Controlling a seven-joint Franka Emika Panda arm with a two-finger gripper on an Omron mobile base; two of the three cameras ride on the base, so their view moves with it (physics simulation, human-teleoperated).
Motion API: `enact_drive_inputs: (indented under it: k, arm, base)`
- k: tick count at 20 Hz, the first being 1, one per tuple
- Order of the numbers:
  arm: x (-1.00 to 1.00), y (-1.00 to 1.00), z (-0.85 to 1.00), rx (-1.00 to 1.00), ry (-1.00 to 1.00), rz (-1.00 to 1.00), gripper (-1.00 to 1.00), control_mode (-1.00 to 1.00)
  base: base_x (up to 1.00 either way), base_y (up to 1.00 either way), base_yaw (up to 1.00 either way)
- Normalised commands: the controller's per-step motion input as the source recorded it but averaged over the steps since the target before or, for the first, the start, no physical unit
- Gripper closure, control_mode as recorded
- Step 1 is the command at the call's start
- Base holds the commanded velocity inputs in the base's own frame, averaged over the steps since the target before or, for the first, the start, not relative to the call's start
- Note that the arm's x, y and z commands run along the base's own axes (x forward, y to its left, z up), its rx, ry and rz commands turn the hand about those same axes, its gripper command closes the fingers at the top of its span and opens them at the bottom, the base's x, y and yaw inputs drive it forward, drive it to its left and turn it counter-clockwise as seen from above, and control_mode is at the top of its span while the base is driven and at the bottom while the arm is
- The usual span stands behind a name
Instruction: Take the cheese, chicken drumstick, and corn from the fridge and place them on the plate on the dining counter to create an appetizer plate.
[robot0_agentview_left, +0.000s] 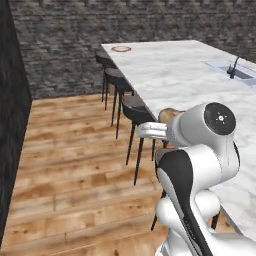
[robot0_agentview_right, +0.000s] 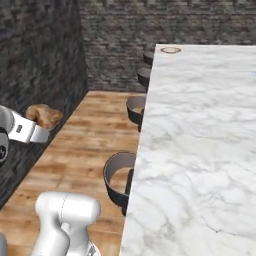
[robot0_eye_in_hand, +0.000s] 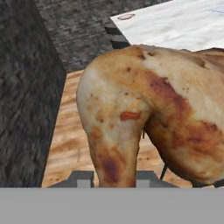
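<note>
1. The gripper (robot0_eye_in_hand: 109, 181) is clenching the chicken drumstick (robot0_eye_in_hand: 148, 113); in the hand view the narrow end of the brown, roasted piece is sitting between the two dark finger tips, and the bulk of it is bulging out beyond them.
2. The drumstick is riding in the air, clear of any surface. In the right base view it (robot0_agentview_right: 44, 116) is hanging over the wood floor (robot0_agentview_right: 85, 150) beside the dark stone wall (robot0_agentview_right: 35, 75), well apart from the dining counter (robot0_agentview_right: 200, 140). In the left base view it (robot0_agentview_left: 170, 115) is peeking out behind the arm's white joint, near the counter's long stool-side edge.
3. The plate (robot0_agentview_left: 121, 49) is waiting at the far corner of the dining counter (robot0_agentview_left: 175, 75), on the side lined with dark stools (robot0_agentview_left: 134, 107). It is too small here to tell whether anything is lying on it.
4. Progress, as a judgement: the drumstick is out of the fridge and in transit; placing it is still pending.
5. Cheese and corn: status unknown from these pictures; at least one return to the fridge is probably remaining.
6. Next move is calling for carrying the drumstick along the counter to that far corner and lowering it onto the plate.
</note>
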Motion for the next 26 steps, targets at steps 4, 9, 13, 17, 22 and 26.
enact_drive_inputs:
  k: [4,9,13,17,22,26]
  arm:
    - [0.00,0.00,0.00,0.00,0.00,0.00,1.00,1.00]
    - [0.00,0.00,0.00,0.00,0.00,0.00,1.00,1.00]
    - [0.00,0.00,0.00,0.00,0.00,0.00,1.00,1.00]
    - [0.00,0.00,0.00,0.00,0.00,0.00,1.00,1.00]
    - [0.00,0.00,0.00,0.00,0.00,0.00,1.00,1.00]
    - [0.00,0.00,0.00,0.00,0.00,0.00,1.00,1.00]
  base:
    - [0.58,0.91,-0.42]
    - [0.20,0.95,-0.46]
    - [0.67,0.55,-0.45]
    - [1.00,0.69,-0.43]
    - [1.00,0.97,-0.44]
    - [0.95,1.00,-0.45]
